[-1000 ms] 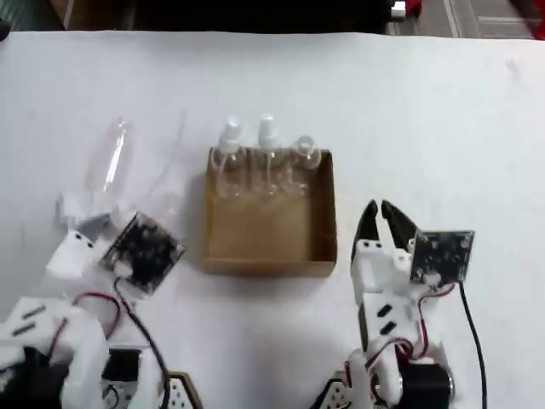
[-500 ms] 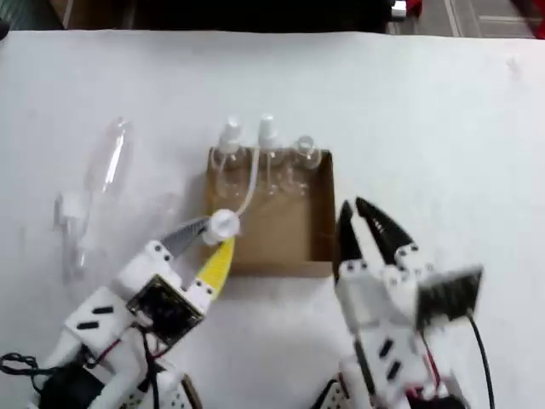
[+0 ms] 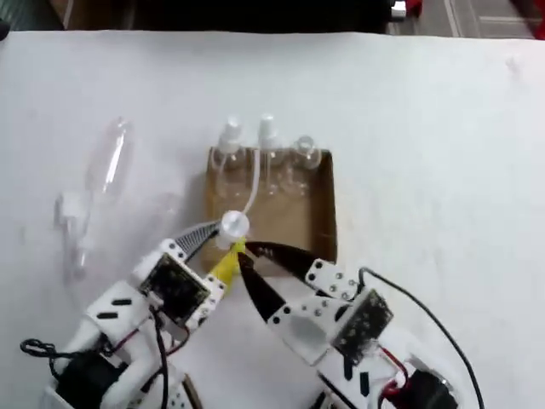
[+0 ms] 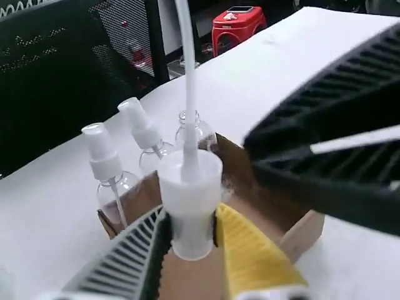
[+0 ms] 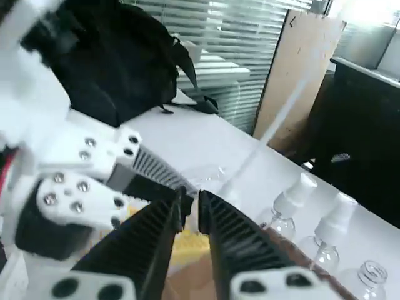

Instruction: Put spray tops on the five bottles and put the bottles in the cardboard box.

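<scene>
High view, left to right. Clear plastic bottle (image 3: pixel 106 166): lying on white worktop (image 3: pixel 426 128), far left. Left gripper (image 3: pixel 226 241): clamped on white spray top (image 3: pixel 233 225) with dip tube, above near edge of brown cardboard box (image 3: pixel 328 213). Three clear bottles (image 3: pixel 266 166): upright along the box's far wall. Right gripper (image 3: pixel 244 252): black, jaws narrowly parted, empty, just beside the spray top.

Three bottles (image 3: pixel 267 162) upright in cardboard box (image 3: pixel 289 232), two capped; spray top (image 3: pixel 234 225) above box; loose bottle (image 3: pixel 109 158) lying apart.
</scene>
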{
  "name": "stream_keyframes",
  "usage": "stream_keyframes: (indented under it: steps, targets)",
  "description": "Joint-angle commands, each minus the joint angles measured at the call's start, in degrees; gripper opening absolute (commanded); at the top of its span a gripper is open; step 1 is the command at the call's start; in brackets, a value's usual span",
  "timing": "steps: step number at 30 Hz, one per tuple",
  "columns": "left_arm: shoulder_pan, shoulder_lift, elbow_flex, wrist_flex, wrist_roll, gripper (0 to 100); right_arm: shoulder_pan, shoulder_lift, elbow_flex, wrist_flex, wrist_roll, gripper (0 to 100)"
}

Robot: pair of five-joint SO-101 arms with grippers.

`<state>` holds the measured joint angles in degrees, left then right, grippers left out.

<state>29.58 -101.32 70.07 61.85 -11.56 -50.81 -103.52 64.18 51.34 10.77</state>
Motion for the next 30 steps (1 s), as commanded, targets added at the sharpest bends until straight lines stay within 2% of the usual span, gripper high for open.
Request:
stream_keyframes:
  steps: [1,6,10,19,23,30]
  targets:
    - [3.3,-0.84,-0.26,-1.67,0.62,3,-0.48,0.66,0.44,-4.26,-2.29,1.6]
    - [7.43,-0.92,-0.18,0.09,0.44,3,-0.13,0.66,4.92,-8.57,-2.29,1.6]
    - [7.08,-0.92,-0.18,1.32,0.44,3,0.4,0.48,5.63,-9.1,-2.02,1.6]
    - [7.34,-3.74,-2.99,5.54,0.44,2,14.73,0.48,9.14,-9.1,-2.29,1.6]
    - [6.9,-3.65,-6.59,8.97,0.44,2,15.34,0.4,9.76,-8.84,-2.02,1.6]
    - [6.9,-3.65,-6.95,8.88,0.44,2,15.43,0.4,9.76,-5.58,-1.93,1.6]
